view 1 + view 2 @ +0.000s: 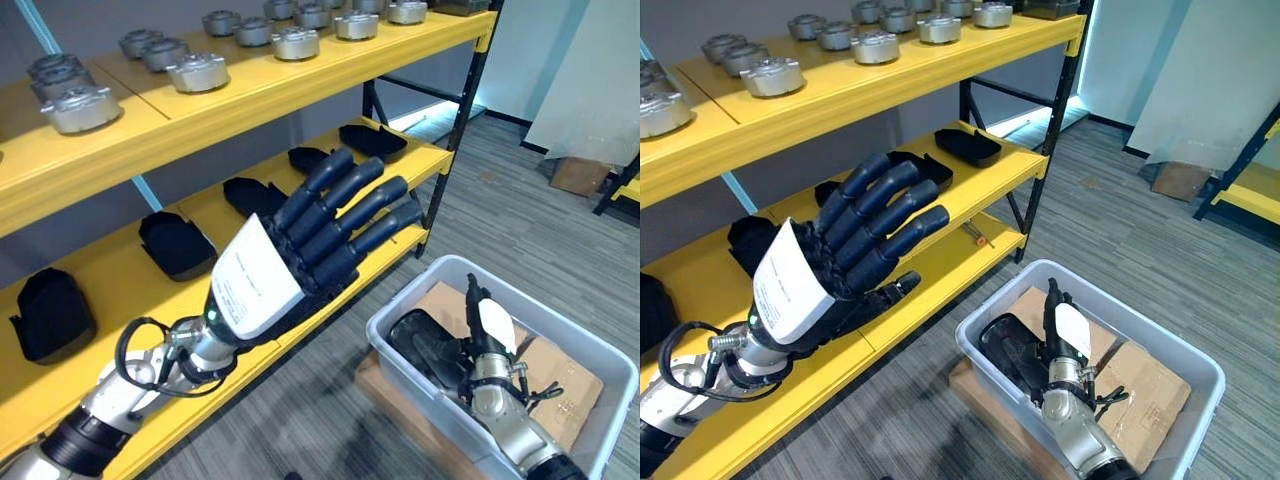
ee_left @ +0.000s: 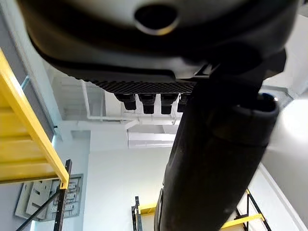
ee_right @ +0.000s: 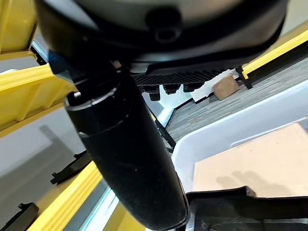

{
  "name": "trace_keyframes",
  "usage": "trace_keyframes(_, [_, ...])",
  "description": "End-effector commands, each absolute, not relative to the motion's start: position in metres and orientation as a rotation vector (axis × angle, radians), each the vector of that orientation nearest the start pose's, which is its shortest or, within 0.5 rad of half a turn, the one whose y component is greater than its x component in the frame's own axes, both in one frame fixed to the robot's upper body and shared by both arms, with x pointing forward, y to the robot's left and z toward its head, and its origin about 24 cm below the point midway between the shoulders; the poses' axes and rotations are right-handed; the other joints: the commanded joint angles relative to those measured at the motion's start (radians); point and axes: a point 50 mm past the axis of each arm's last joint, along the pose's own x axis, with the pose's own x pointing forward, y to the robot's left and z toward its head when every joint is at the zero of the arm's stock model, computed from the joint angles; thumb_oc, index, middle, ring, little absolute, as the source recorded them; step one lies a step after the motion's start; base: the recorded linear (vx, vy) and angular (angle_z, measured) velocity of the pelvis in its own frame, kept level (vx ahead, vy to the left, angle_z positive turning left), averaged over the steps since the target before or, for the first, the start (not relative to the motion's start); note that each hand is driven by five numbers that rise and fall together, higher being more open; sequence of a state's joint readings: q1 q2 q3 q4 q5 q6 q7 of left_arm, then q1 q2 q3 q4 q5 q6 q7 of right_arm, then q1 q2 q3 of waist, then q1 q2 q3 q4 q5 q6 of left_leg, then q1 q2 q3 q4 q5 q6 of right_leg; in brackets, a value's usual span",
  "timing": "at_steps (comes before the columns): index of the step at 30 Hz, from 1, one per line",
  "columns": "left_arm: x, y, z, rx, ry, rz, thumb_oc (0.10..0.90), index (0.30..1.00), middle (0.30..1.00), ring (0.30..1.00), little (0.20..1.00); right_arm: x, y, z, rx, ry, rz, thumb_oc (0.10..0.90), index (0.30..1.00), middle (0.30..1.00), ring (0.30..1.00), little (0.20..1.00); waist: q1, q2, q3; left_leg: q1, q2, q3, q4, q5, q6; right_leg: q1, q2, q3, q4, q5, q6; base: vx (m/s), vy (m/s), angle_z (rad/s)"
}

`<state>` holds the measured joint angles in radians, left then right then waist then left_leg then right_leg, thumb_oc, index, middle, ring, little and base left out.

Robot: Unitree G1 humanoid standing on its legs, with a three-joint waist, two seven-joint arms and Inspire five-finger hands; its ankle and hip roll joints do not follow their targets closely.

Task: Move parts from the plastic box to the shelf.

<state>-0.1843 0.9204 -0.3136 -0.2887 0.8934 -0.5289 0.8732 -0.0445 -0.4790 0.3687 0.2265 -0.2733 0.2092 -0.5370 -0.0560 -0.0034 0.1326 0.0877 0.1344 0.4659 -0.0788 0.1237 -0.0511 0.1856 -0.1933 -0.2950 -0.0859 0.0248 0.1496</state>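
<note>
A grey plastic box stands on the floor at the lower right, lined with brown cardboard. A black moulded part lies at its left end. My right hand is inside the box just right of that part, open, fingers straight and pointing up, holding nothing. The right wrist view shows the black part just below the thumb. My left hand is raised in front of the yellow middle shelf, open with straight spread fingers and empty. Several black parts lie in a row on that shelf.
The upper shelf carries several round silver metal parts. A black post ends the rack at the right. A flat cardboard sheet sticks out under the box. A cardboard carton and another yellow rack stand far right.
</note>
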Motion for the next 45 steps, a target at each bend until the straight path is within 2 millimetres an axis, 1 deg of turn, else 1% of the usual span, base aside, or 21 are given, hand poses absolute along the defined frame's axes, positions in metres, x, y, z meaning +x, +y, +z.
trace_keyframes(1, [0.211, 0.153, 0.206, 0.944, -1.551, -0.043, 0.900, 1.000, 1.000, 1.000, 1.000, 0.270, -0.229, 0.045, -0.942, -0.033, -0.395, 0.900, 1.000, 1.000, 1.000, 1.000, 0.008, -0.007, -0.027, 0.089, 0.073, 0.067, 0.037, -0.143, -0.047, -0.075, 0.016, -0.076, 0.006, 0.020, -0.007, 0.01, -0.085, -0.04])
trace_keyframes(7, [0.206, 0.148, 0.203, 0.905, -1.517, -0.125, 0.900, 1.000, 1.000, 1.000, 1.000, 0.269, -0.238, 0.039, -0.936, 0.024, -0.404, 0.900, 1.000, 1.000, 1.000, 1.000, -0.005, -0.010, -0.019, 0.080, 0.100, 0.088, 0.054, -0.140, -0.054, -0.088, 0.030, -0.068, 0.022, 0.005, -0.022, 0.03, -0.130, -0.09])
trace_keyframes(12, [0.208, 0.146, 0.205, 0.901, -1.516, -0.111, 0.900, 1.000, 1.000, 1.000, 1.000, 0.271, -0.239, 0.036, -0.954, 0.037, -0.363, 0.900, 1.000, 1.000, 1.000, 1.000, -0.019, -0.011, -0.016, 0.069, 0.126, 0.100, 0.087, -0.135, -0.064, -0.098, 0.055, -0.058, 0.023, -0.004, -0.044, 0.05, -0.128, -0.15])
trace_keyframes(16, [0.211, 0.147, 0.206, 0.896, -1.511, -0.071, 0.900, 1.000, 1.000, 1.000, 1.000, 0.274, -0.240, 0.038, -0.957, 0.034, -0.328, 0.900, 1.000, 1.000, 1.000, 1.000, -0.018, -0.011, -0.014, 0.042, 0.153, 0.080, 0.158, -0.112, -0.082, -0.105, 0.088, -0.035, 0.026, -0.025, -0.071, 0.08, -0.137, -0.19])
trace_keyframes(18, [0.213, 0.149, 0.206, 0.906, -1.500, -0.042, 0.900, 1.000, 1.000, 1.000, 1.000, 0.278, -0.237, 0.040, -0.968, 0.023, -0.282, 0.900, 1.000, 1.000, 1.000, 1.000, -0.011, -0.014, -0.012, 0.021, 0.150, 0.048, 0.253, -0.107, -0.089, -0.108, 0.115, -0.008, 0.024, -0.040, -0.095, 0.09, -0.116, -0.33])
trace_keyframes(19, [0.214, 0.149, 0.206, 0.914, -1.499, -0.030, 0.900, 1.000, 1.000, 1.000, 1.000, 0.280, -0.236, 0.042, -0.975, 0.015, -0.263, 0.900, 1.000, 1.000, 1.000, 1.000, -0.005, -0.015, -0.007, -0.010, 0.153, 0.022, 0.315, -0.106, -0.094, -0.106, 0.127, 0.008, 0.019, -0.044, -0.106, 0.08, -0.131, -0.45])
trace_keyframes(21, [0.215, 0.150, 0.206, 0.921, -1.497, -0.004, 0.900, 1.000, 1.000, 1.000, 1.000, 0.283, -0.231, 0.043, -0.977, 0.000, -0.220, 0.900, 1.000, 1.000, 1.000, 1.000, 0.020, -0.014, 0.008, -0.090, 0.087, -0.093, 0.402, -0.151, -0.066, -0.111, 0.147, 0.065, 0.028, -0.047, -0.115, 0.09, -0.062, -0.87])
trace_keyframes(22, [0.214, 0.152, 0.201, 0.928, -1.488, -0.004, 0.900, 1.000, 1.000, 1.000, 1.000, 0.284, -0.227, 0.042, -0.966, -0.004, -0.186, 0.900, 1.000, 1.000, 1.000, 1.000, 0.050, -0.023, 0.036, -0.149, -0.025, -0.189, 0.404, -0.206, 0.000, -0.124, 0.156, 0.128, 0.047, -0.034, -0.114, 0.05, 0.011, -1.16])
trace_keyframes(23, [0.214, 0.152, 0.202, 0.929, -1.489, -0.003, 0.900, 1.000, 1.000, 1.000, 1.000, 0.284, -0.227, 0.042, -0.966, -0.005, -0.186, 0.900, 1.000, 1.000, 1.000, 1.000, 0.050, -0.025, 0.035, -0.151, -0.027, -0.187, 0.399, -0.199, 0.002, -0.128, 0.154, 0.129, 0.047, -0.031, -0.114, 0.16, 0.071, -1.37])
trace_keyframes(24, [0.211, 0.153, 0.197, 0.925, -1.482, -0.022, 0.900, 1.000, 1.000, 1.000, 1.000, 0.280, -0.226, 0.040, -0.961, 0.003, -0.184, 0.900, 1.000, 1.000, 1.000, 1.000, 0.050, -0.022, 0.043, -0.147, -0.050, -0.206, 0.292, -0.203, 0.007, -0.120, 0.163, 0.142, 0.046, -0.035, -0.104, 0.13, 0.077, -1.13])
trace_keyframes(25, [0.211, 0.153, 0.196, 0.924, -1.480, -0.026, 0.900, 1.000, 1.000, 1.000, 1.000, 0.279, -0.226, 0.040, -0.959, 0.005, -0.183, 0.900, 1.000, 1.000, 1.000, 1.000, 0.049, -0.022, 0.040, -0.142, -0.060, -0.208, 0.242, -0.185, 0.009, -0.123, 0.162, 0.144, 0.043, -0.032, -0.101, 0.29, 0.158, -0.63])
trace_keyframes(26, [0.208, 0.152, 0.191, 0.912, -1.468, -0.041, 0.900, 1.000, 1.000, 1.000, 1.000, 0.276, -0.223, 0.036, -0.955, 0.018, -0.172, 0.900, 1.000, 1.000, 1.000, 1.000, 0.057, -0.016, 0.043, -0.149, -0.085, -0.262, 0.143, -0.136, 0.000, -0.114, 0.173, 0.167, 0.036, -0.030, -0.093, 0.25, 0.130, -0.21])
trace_keyframes(27, [0.208, 0.152, 0.188, 0.914, -1.456, -0.041, 0.900, 1.000, 1.000, 1.000, 1.000, 0.274, -0.220, 0.034, -0.958, 0.021, -0.154, 0.900, 1.000, 1.000, 1.000, 1.000, 0.072, -0.014, 0.053, -0.191, -0.095, -0.323, 0.112, -0.078, -0.013, -0.099, 0.180, 0.197, 0.034, -0.031, -0.094, 0.30, 0.158, -0.12])
trace_keyframes(28, [0.206, 0.154, 0.185, 0.907, -1.456, -0.046, 0.900, 1.000, 1.000, 1.000, 1.000, 0.274, -0.219, 0.034, -0.963, 0.018, -0.127, 0.900, 1.000, 1.000, 1.000, 1.000, 0.097, -0.016, 0.075, -0.264, -0.108, -0.413, 0.121, -0.013, -0.027, -0.086, 0.187, 0.240, 0.043, -0.034, -0.102, 0.22, 0.120, -0.61])
trace_keyframes(29, [0.206, 0.155, 0.183, 0.909, -1.454, -0.045, 0.900, 1.000, 1.000, 1.000, 1.000, 0.276, -0.217, 0.035, -0.969, 0.011, -0.109, 0.900, 1.000, 1.000, 1.000, 1.000, 0.109, -0.017, 0.080, -0.290, -0.119, -0.455, 0.127, -0.003, -0.029, -0.079, 0.190, 0.257, 0.049, -0.042, -0.105, 0.18, 0.149, -1.24])
trace_keyframes(31, [0.208, 0.156, 0.180, 0.898, -1.449, -0.045, 0.900, 1.000, 1.000, 1.000, 1.000, 0.282, -0.219, 0.040, -0.975, 0.008, -0.092, 0.900, 1.000, 1.000, 1.000, 1.000, 0.117, -0.021, 0.084, -0.306, -0.119, -0.455, 0.141, -0.005, -0.027, -0.075, 0.190, 0.262, 0.063, -0.055, -0.111, 0.15, 0.166, -1.61])
trace_keyframes(34, [0.208, 0.156, 0.175, 0.886, -1.436, -0.050, 0.900, 1.000, 1.000, 1.000, 1.000, 0.282, -0.223, 0.042, -0.978, 0.018, -0.082, 0.900, 1.000, 1.000, 1.000, 1.000, 0.109, -0.026, 0.080, -0.290, -0.107, -0.424, 0.140, -0.017, -0.019, -0.069, 0.191, 0.245, 0.091, -0.079, -0.118, 0.14, 0.155, -0.13])
trace_keyframes(36, [0.209, 0.155, 0.172, 0.874, -1.432, -0.056, 0.900, 1.000, 1.000, 1.000, 1.000, 0.279, -0.227, 0.043, -0.980, 0.019, -0.080, 0.900, 1.000, 1.000, 1.000, 1.000, 0.106, -0.034, 0.073, -0.257, -0.107, -0.397, 0.137, -0.049, -0.003, -0.065, 0.189, 0.220, 0.130, -0.118, -0.120, 0.17, 0.175, -0.21])
trace_keyframes(38, [0.209, 0.154, 0.172, 0.872, -1.430, -0.063, 0.900, 1.000, 1.000, 1.000, 1.000, 0.279, -0.228, 0.042, -0.983, 0.022, -0.083, 0.900, 1.000, 1.000, 1.000, 1.000, 0.107, -0.036, 0.073, -0.247, -0.109, -0.391, 0.136, -0.060, 0.002, -0.064, 0.189, 0.212, 0.144, -0.130, -0.120, 0.09, 0.096, -0.27])
trace_keyframes(43, [0.211, 0.147, 0.174, 0.845, -1.416, -0.132, 0.900, 1.000, 1.000, 1.000, 1.000, 0.280, -0.229, 0.038, -0.953, 0.051, -0.117, 0.900, 1.000, 1.000, 1.000, 1.000, 0.122, -0.048, 0.082, -0.206, -0.131, -0.380, 0.155, -0.116, 0.034, -0.087, 0.200, 0.155, 0.266, -0.199, -0.124, 0.10, 0.092, -0.12])
trace_keyframes(45, [0.210, 0.147, 0.173, 0.843, -1.409, -0.164, 0.900, 1.000, 1.000, 1.000, 1.000, 0.281, -0.226, 0.036, -0.932, 0.051, -0.131, 0.900, 1.000, 1.000, 1.000, 1.000, 0.133, -0.041, 0.093, -0.191, -0.129, -0.369, 0.159, -0.132, 0.053, -0.132, 0.197, 0.123, 0.401, -0.217, -0.109, 0.06, 0.067, 0.02])
